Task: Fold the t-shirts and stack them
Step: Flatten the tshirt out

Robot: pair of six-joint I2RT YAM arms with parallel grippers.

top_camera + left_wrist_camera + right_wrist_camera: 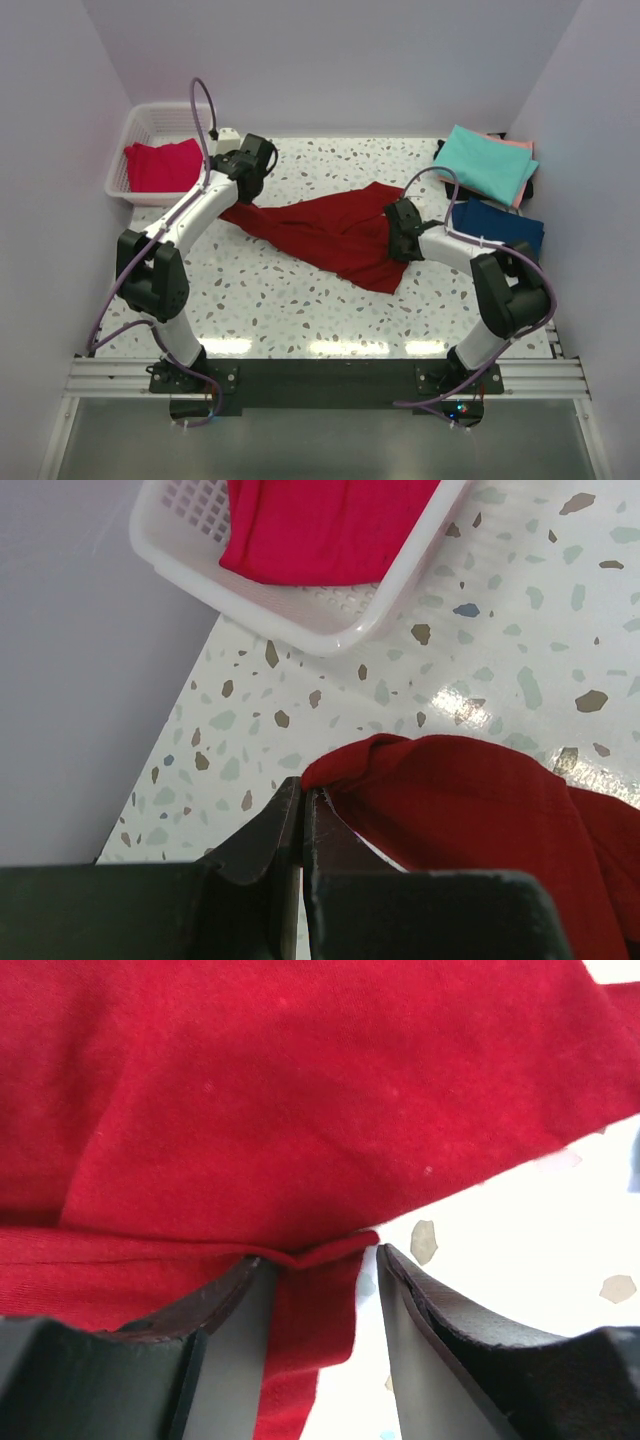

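Basket [165, 115] holds one folded pinkish-red t-shirt [162, 165].

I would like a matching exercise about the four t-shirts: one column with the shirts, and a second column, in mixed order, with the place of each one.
Shirts:
1. dark red t-shirt
2. pinkish-red t-shirt
3. teal t-shirt
4. navy t-shirt

Places:
A. folded at the far right corner of the table
B. inside the white basket
C. folded at the right edge, beside the right arm
D. spread in the middle, one end pinched by the left hand

Pairs: 1-D, 2-B, 3-A, 4-C.
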